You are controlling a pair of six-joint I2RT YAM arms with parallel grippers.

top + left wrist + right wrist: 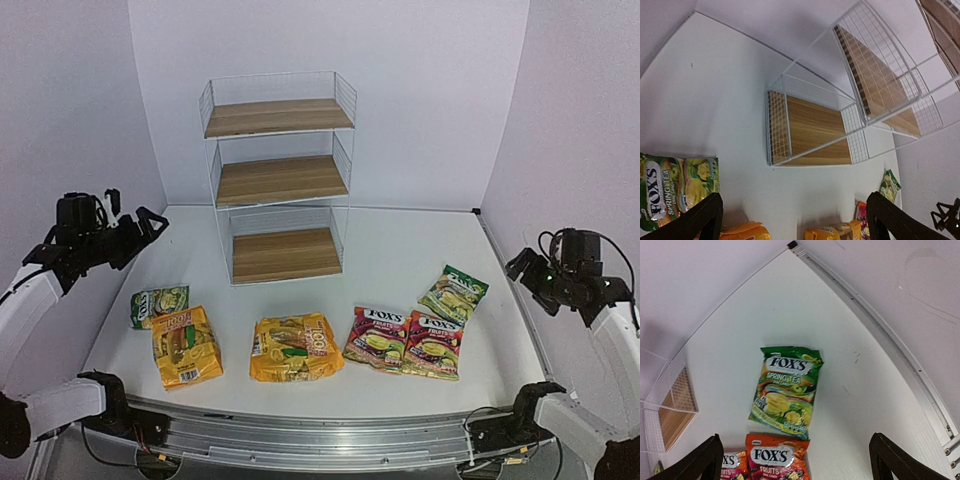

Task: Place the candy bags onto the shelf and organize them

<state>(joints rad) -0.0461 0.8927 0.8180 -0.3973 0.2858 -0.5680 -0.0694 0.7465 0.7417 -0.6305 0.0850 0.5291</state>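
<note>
Green candy bag (786, 390) with print legible at both wrists; left tool (794, 196), right tool (796, 436) both spread.

top external: high at the near edge, faces the far wall, whole table (400, 250) and shelf (280, 180) in frame | left wrist: aloft, angled down at shelf, shares it and left green bag (675, 187) with top | right wrist: aloft, closer, looks down on right green bag (787, 390), right of centre in top
</note>
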